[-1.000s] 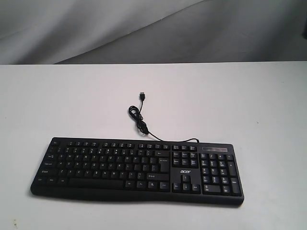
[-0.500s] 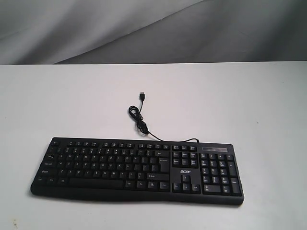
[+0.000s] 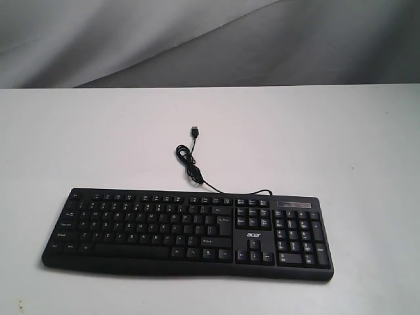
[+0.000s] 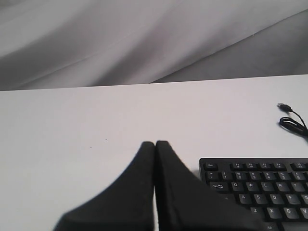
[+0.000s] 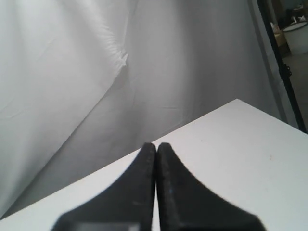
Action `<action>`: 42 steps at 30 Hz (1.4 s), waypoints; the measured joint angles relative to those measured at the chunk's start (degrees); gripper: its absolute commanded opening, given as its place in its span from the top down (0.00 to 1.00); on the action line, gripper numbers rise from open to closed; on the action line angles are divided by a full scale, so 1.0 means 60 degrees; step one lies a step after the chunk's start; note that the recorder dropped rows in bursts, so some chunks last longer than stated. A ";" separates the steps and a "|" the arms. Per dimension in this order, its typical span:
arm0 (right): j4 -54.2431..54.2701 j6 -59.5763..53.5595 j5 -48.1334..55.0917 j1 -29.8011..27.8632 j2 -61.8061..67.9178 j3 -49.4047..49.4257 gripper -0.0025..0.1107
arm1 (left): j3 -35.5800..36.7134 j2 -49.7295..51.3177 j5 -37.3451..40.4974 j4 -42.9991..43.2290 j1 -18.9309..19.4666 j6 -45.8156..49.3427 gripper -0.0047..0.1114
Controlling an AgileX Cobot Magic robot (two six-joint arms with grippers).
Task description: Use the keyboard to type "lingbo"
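The black keyboard (image 3: 187, 231) with white legends and an acer logo lies flat near the front of the white table (image 3: 315, 144), number pad at its right end. Its thin USB cable (image 3: 190, 164) curls away behind it, the plug lying loose. Neither arm shows in the exterior view. In the left wrist view my left gripper (image 4: 155, 143) is shut with nothing held, hovering over bare table just off the Esc corner of the keyboard (image 4: 260, 187). My right gripper (image 5: 156, 145) is shut and empty, facing a table edge and the backdrop, with the keyboard out of that view.
A grey-white cloth backdrop (image 3: 197, 39) hangs behind the table's far edge. In the right wrist view a dark stand (image 5: 281, 67) and room clutter show past the cloth's side.
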 measured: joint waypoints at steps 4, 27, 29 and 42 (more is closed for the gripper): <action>-0.0612 0.0000 -0.0054 0.0000 -0.0210 0.0000 0.98 | 0.0000 0.0000 0.0000 0.0000 0.0000 0.0000 0.96; -0.4539 0.0327 0.3252 0.0033 -0.0434 0.0000 0.98 | 0.0000 0.0000 0.0000 0.0000 0.0000 0.0000 0.96; -0.4387 0.0526 0.3578 0.0033 -0.0556 0.0000 0.98 | 0.0000 0.0000 0.0000 0.0000 0.0000 0.0000 0.96; -0.4300 0.1576 0.3502 0.0033 -0.0931 0.0000 0.98 | 0.0000 0.0000 0.0000 0.0000 0.0000 0.0000 0.96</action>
